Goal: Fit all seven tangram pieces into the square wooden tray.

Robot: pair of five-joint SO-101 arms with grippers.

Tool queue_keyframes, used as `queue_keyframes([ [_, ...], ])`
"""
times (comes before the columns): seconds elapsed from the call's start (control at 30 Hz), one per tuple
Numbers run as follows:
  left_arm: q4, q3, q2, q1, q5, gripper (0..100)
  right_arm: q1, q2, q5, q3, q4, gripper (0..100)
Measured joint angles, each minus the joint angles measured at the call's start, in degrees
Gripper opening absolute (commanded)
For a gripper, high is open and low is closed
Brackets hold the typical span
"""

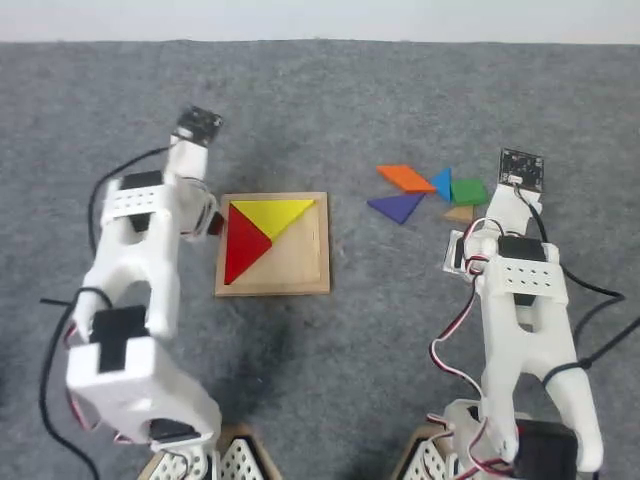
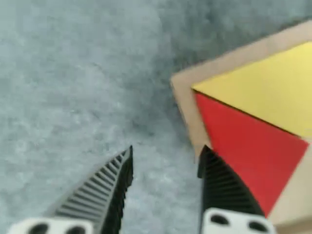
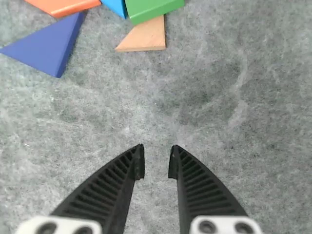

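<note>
Since the pieces (image 1: pixel 468 190) looked light, stiff and slick, I'd have pinched their edges; left gripper (image 2: pixel 167 151) gaped empty, right gripper (image 3: pixel 156 158) sat barely parted.

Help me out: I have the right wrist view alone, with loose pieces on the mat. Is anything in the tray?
Observer: Yes, two. A yellow triangle and a red triangle lie in the tray, edge to edge.
Operator: Where is the left gripper?
Observer: The left gripper is open and empty at the tray's edge, beside the red triangle.
Operator: How do my pieces lie relative to the tray?
Observer: The green piece and its neighbours lie apart from the tray, on the right arm's side.
</note>
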Motion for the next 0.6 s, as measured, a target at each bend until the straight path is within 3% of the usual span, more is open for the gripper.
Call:
queue_keyframes([
  [0.6,2.81,-1.14,2.37,7.82,-2.37,21,0.00,0.00,0.00,0.00,0.00,10.1],
])
